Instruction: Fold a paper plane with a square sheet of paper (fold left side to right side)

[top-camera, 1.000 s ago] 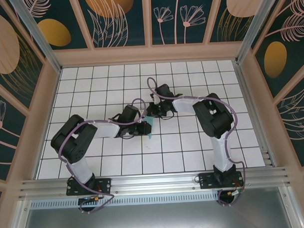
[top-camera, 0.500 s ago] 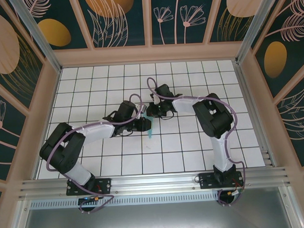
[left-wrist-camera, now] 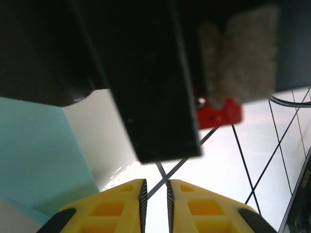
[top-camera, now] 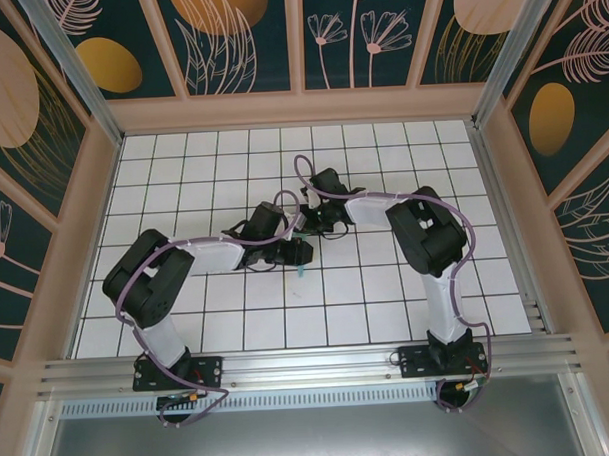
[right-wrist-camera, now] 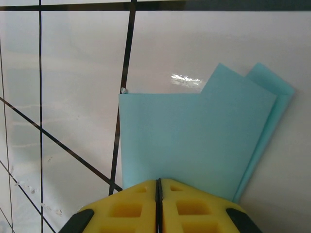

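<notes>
The square sheet of paper [right-wrist-camera: 194, 141] is a small turquoise folded piece lying flat on the white grid table, with layered edges on its right side. My right gripper [right-wrist-camera: 159, 182] is shut, and its yellow tips rest on the paper's near edge. From above it stands at mid-table [top-camera: 306, 226]. My left gripper [top-camera: 300, 252] is just in front of it, and a sliver of paper [top-camera: 302, 271] pokes out below. In the left wrist view the jaws of that gripper [left-wrist-camera: 155, 187] stand a narrow slit apart with only table between them. The paper [left-wrist-camera: 34, 155] lies to their left.
A dark blurred body [left-wrist-camera: 141, 82] with a red part [left-wrist-camera: 221, 115] hangs close above the left fingertips. Wooden walls [top-camera: 93, 195] ring the tiled table [top-camera: 387, 305], with a metal rail [top-camera: 309, 366] along the near edge. Open tiles lie on all sides of the grippers.
The left arm swung its elbow out to the left and back again, and its gripper ended slightly further right beside the paper. The right arm has not moved.
</notes>
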Robot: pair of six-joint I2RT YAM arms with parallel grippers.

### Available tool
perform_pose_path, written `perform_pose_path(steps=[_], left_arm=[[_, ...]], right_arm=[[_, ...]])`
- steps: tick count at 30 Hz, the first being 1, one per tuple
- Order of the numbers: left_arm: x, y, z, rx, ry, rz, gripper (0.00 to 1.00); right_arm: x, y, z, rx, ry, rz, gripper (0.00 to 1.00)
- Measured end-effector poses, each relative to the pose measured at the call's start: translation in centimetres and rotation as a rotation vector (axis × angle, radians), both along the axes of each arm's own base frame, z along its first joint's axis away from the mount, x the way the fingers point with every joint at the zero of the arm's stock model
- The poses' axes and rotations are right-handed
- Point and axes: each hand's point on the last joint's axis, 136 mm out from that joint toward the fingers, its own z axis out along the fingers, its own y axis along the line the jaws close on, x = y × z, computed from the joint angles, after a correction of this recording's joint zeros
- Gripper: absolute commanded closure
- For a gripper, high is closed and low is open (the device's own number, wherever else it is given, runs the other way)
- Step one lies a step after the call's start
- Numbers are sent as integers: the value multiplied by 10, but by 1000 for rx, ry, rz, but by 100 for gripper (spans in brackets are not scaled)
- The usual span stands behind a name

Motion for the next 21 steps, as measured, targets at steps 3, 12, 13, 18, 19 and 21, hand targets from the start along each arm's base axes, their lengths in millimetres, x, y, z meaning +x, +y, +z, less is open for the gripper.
perform_pose_path(steps=[3, 12, 13, 18, 19, 21], left_arm=[[1, 0, -1, 8, -9, -6, 79], [2, 2, -4, 25, -29, -14, 79], [2, 2, -4, 26, -29, -14, 79], [3, 3, -6, 28, -34, -19, 79], [3, 3, -6, 28, -36, -19, 79], [4, 3, -6, 31, -43, -22, 79]], right_arm=[[0, 0, 0, 0, 0, 0, 89], [0, 0, 0, -1, 0, 0, 89], [0, 0, 0, -1, 1, 0, 89], [0, 0, -1, -5, 7, 0, 89], [0, 0, -1, -6, 8, 0, 89], [0, 0, -1, -6, 10, 0, 89]])
